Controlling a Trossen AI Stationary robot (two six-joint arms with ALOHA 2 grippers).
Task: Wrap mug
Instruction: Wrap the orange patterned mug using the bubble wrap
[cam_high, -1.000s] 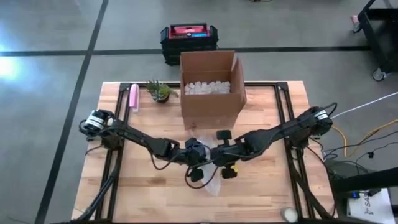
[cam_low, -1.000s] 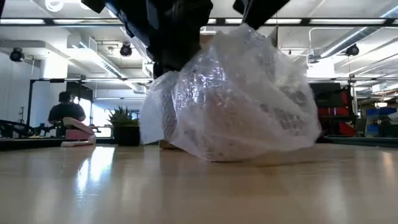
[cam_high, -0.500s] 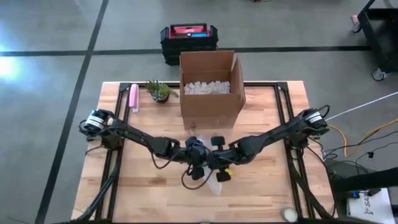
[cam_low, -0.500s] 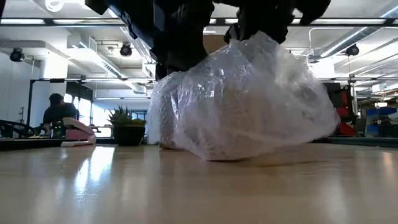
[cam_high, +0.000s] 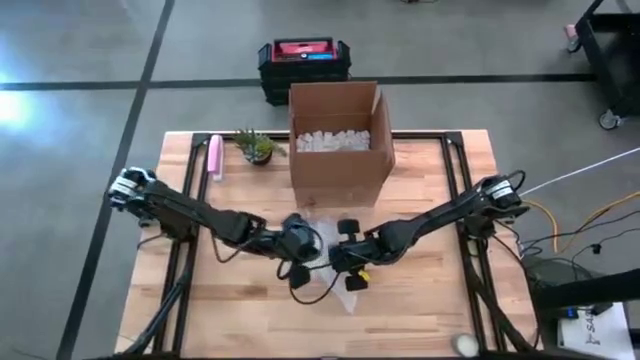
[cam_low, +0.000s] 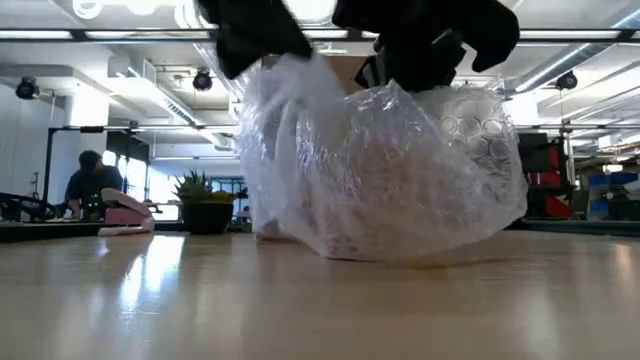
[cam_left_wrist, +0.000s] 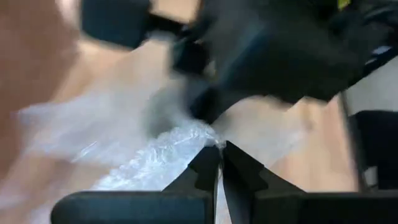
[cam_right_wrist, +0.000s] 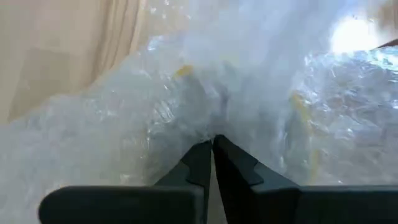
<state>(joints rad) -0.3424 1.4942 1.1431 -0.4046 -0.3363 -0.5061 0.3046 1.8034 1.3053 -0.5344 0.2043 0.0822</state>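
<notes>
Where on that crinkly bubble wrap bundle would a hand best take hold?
Probably at a loose upper fold, coming from above. The bubble wrap mounds up over whatever it covers and spreads wide on the table, so its flanks offer nothing thin to pinch. Both the left hand and right hand are shut on such folds now.

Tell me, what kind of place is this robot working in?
Probably a workshop or robot lab, not a home. The wooden table stands on a bare grey concrete floor, the low view shows long ceiling lights over a big open room, and a person sits far back at a workbench.
</notes>
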